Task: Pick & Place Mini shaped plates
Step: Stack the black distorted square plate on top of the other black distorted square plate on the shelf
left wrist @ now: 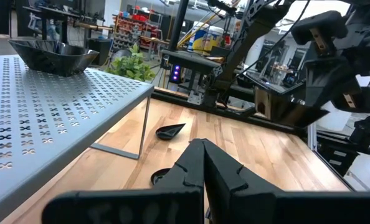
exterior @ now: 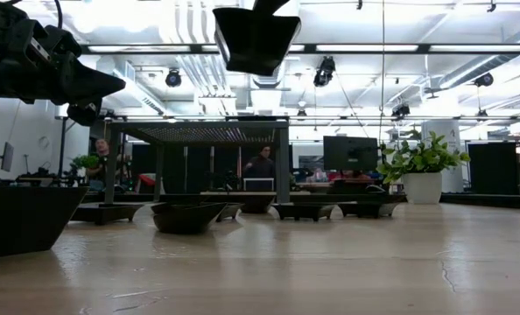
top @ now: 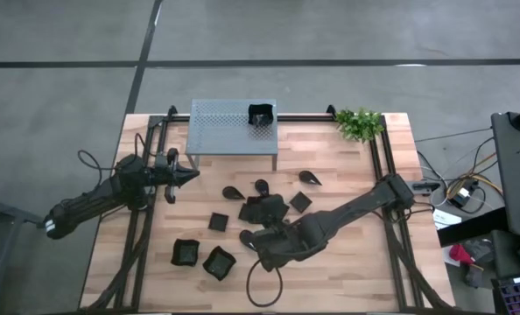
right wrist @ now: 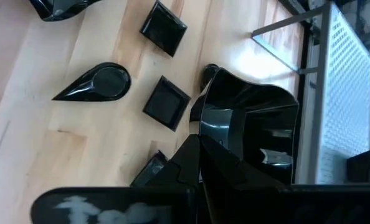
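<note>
The wooden table (top: 347, 262) carries a grey perforated shelf (top: 221, 131) at its far edge, with one wavy-rimmed plate (top: 260, 115) already on the shelf's right end. The right gripper (right wrist: 200, 146) is clamped on the rim of another wavy-rimmed dish (right wrist: 250, 134), lifted above the table's middle. The left gripper (left wrist: 202, 149) waits near the left edge beside the shelf, its fingers pressed together on nothing. Small square plates (right wrist: 166, 102) and teardrop plates (right wrist: 98, 82) lie spread over the middle. They seem stiff, light and glossy, so probably slippery; the raised rim is the best hold. In the high view the held dish shows just beyond the right gripper's fingers.
</note>
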Robot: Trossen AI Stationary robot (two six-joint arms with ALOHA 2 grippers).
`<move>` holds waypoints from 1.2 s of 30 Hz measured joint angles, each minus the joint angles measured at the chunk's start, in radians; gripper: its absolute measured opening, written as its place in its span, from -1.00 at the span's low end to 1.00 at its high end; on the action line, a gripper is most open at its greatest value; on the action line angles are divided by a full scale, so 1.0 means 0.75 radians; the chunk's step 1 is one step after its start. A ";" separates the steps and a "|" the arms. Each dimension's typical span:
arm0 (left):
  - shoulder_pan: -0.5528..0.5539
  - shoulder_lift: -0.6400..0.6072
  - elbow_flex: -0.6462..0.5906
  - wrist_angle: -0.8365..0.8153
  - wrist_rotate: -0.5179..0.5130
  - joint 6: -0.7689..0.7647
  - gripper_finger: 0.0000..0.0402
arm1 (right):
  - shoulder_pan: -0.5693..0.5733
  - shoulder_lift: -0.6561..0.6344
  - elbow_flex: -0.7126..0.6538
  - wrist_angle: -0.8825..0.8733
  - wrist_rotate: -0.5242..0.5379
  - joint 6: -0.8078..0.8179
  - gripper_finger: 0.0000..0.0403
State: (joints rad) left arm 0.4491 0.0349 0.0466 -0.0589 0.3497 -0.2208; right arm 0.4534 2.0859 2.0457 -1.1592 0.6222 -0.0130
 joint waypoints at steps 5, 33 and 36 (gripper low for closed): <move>0.000 0.000 0.000 0.000 0.000 0.000 -0.99 | -0.005 -0.014 0.000 -0.020 0.047 -0.066 -0.96; 0.000 0.001 0.000 0.000 0.000 0.000 -0.99 | -0.632 -0.181 0.001 0.224 -0.144 -0.773 -0.96; 0.000 0.001 0.000 0.000 0.000 0.000 -0.99 | -0.723 -0.181 0.001 0.228 -0.201 -0.807 -0.96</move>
State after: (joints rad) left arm 0.4489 0.0357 0.0467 -0.0589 0.3496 -0.2211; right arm -0.0886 1.9499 2.0460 -0.9886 0.4711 -0.6184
